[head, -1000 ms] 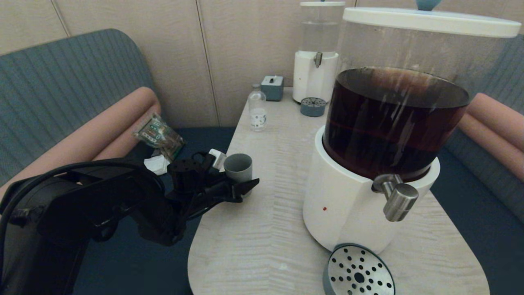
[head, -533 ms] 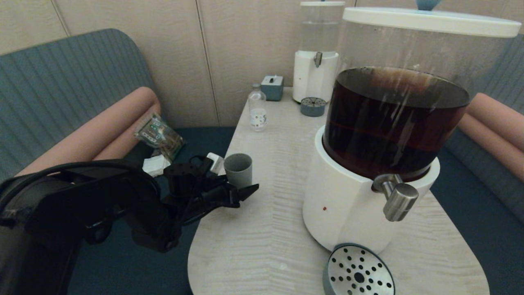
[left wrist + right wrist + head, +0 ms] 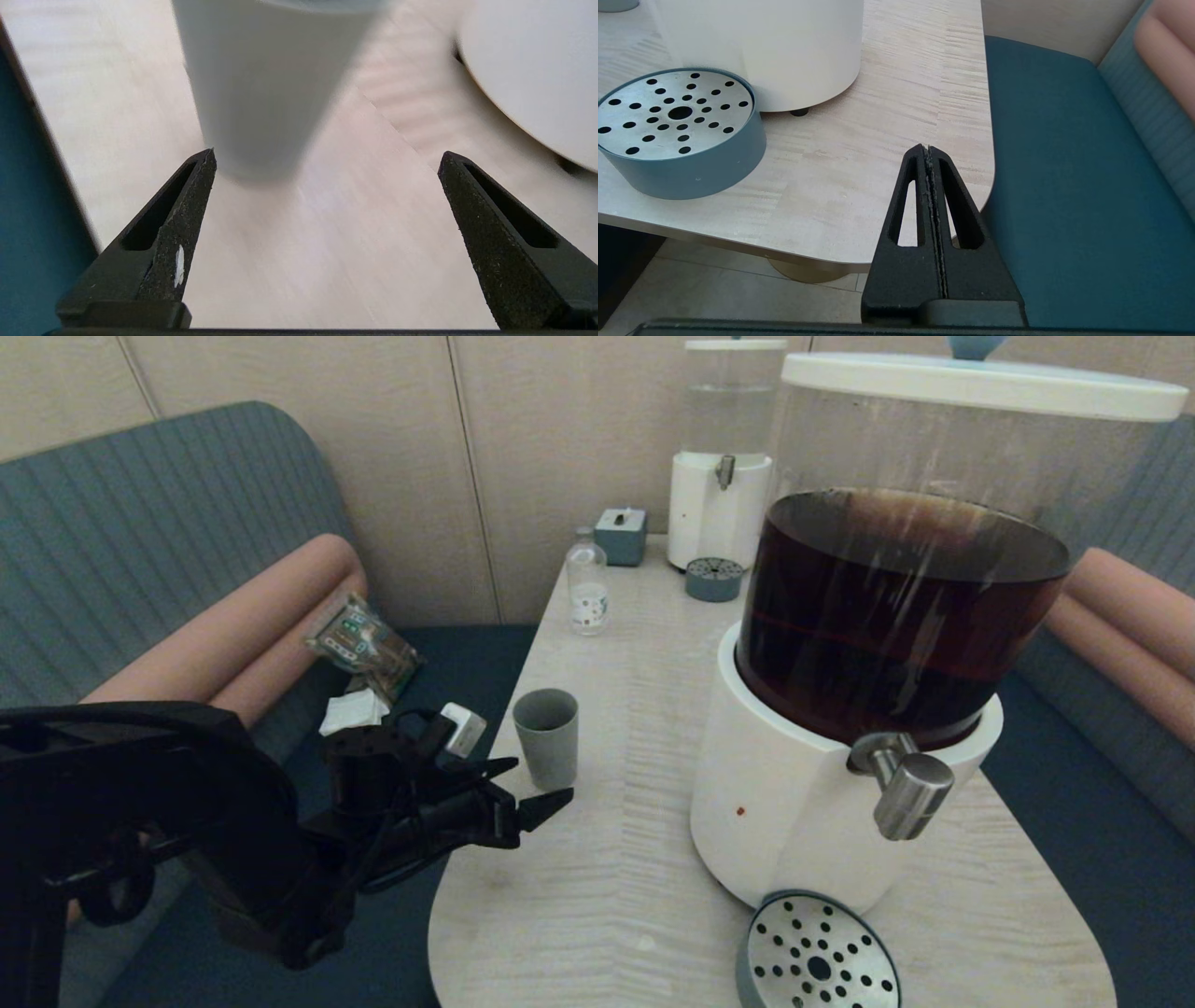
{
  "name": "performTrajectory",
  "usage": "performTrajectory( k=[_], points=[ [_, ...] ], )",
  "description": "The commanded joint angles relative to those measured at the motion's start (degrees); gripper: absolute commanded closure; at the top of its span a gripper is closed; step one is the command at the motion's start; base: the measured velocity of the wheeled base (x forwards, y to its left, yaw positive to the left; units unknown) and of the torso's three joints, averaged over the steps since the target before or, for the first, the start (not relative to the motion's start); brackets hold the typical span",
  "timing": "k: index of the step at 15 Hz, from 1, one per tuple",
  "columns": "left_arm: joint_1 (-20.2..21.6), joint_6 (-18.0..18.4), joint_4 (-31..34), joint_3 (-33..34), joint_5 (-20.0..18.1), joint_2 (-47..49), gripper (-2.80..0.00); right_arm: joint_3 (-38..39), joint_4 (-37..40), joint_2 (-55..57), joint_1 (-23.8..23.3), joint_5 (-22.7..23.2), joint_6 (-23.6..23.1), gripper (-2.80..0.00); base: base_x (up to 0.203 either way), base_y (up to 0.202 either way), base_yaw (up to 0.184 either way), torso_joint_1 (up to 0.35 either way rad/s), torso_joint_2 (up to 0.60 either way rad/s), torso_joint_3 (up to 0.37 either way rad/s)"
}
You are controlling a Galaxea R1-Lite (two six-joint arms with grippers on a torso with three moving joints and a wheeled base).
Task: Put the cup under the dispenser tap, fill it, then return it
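cup (image 3: 546, 735) on table (image 3: 597, 877), left of dispenser (image 3: 840, 784)

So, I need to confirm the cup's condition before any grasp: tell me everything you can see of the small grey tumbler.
The small matte grey tapered tumbler has no handle and stands upright and apart on the pale wood-grain table, near its left edge. Nothing grips it: the open left gripper sits just beside it, fingers not touching. Its contents are not visible.

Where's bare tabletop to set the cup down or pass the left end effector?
Free: the wide strip between the cup and the big dispenser's white base, running to the near table edge. Crowded: the drip tray under the dispenser tap, and the far end around the small bottle.
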Motion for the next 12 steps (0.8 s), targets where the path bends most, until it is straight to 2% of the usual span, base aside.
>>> performTrajectory(
  k=[1, 6, 7, 12],
  points=[
    [-0.03, 0.21, -0.53, 4.48, -0.23, -4.91, -2.80, 0.53, 0.02, -0.20, 0.00, 0.03, -0.08, 0.00, 0.000, 0.000, 0.000, 0.000, 0.00, 0.000],
    [-0.03, 1.18, -0.75, 13.06, -0.44, -14.07, -2.80, 0.53, -0.06, -0.20, 0.00, 0.03, -0.08, 0.00, 0.000, 0.000, 0.000, 0.000, 0.00, 0.000],
    [-0.01, 1.26, -0.75, 14.01, -0.42, -16.08, 0.00, 0.53, 0.00, -0.20, 0.00, 0.03, -0.08, 0.00, 0.000, 0.000, 0.000, 0.000, 0.00, 0.000],
    [0.07, 0.67, -0.64, 15.72, -0.21, -27.71, 0.00, 0.53, -0.02, -0.20, 0.00, 0.03, -0.08, 0.00, 0.000, 0.000, 0.000, 0.000, 0.00, 0.000]
  ],
)
